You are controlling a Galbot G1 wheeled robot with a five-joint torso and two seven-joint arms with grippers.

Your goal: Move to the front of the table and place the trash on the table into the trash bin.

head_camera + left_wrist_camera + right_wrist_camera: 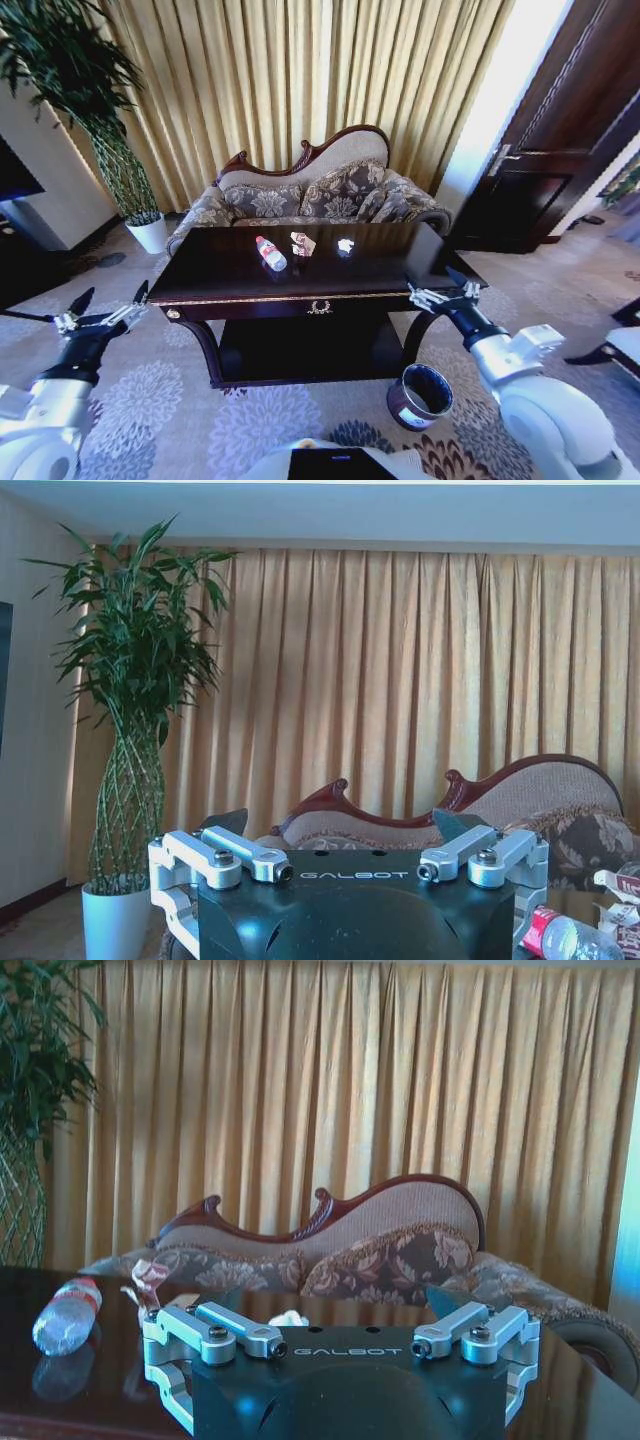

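Green leaves of a tall plant (75, 90) in a white pot (150, 233) stand at the far left, near the gold curtains (300, 80). In front of it, the left gripper (108, 305) hangs in the air beside the left end of the table (250, 285), with its fingers spread wide and nothing between them. On the dark glossy table top lie three pieces of trash in a row: the clear bottle (270, 253) with a red cap, then the pinkish wrapper wad (302, 244) just beside it, then the white paper wad (345, 245) a little apart. Behind the table is the floral sofa (320, 195). The right gripper (440, 290) is at the right front corner of the table, also released and empty. Below it, the dark round trash bin (420, 397) stands on the patterned carpet (170, 410), near the right table leg. A dark wooden door (560, 120) is at the far right.
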